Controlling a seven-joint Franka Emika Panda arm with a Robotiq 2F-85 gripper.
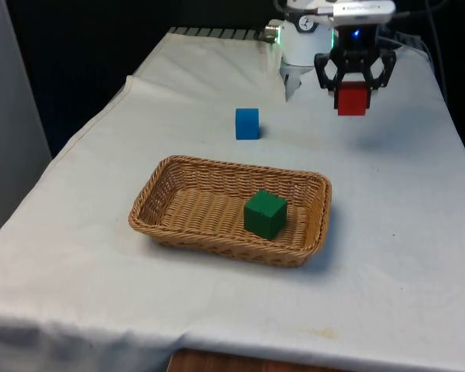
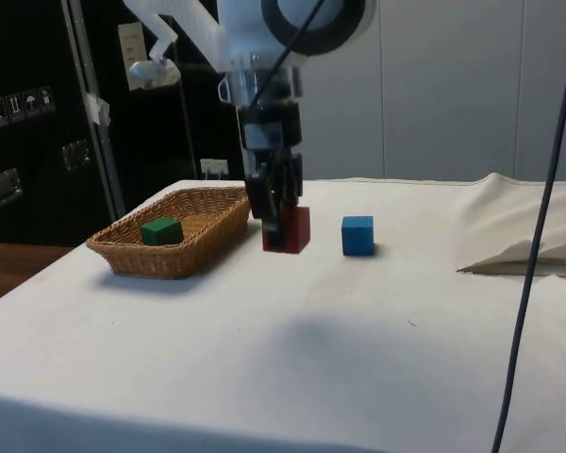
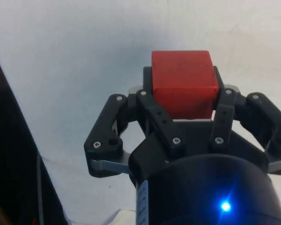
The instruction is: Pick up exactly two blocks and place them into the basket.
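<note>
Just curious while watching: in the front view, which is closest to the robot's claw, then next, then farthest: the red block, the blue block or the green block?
1. Red block: held in the gripper itself.
2. Blue block: on the cloth, toward the front view's left.
3. Green block: inside the wicker basket, farthest.

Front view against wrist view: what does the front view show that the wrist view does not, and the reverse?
The front view has the basket with the green block inside it, and the blue block standing on the cloth beyond the basket. The wrist view has the close grip: the fingers press on opposite sides of the red block. Both have the gripper shut on the red block, over the white cloth.
</note>
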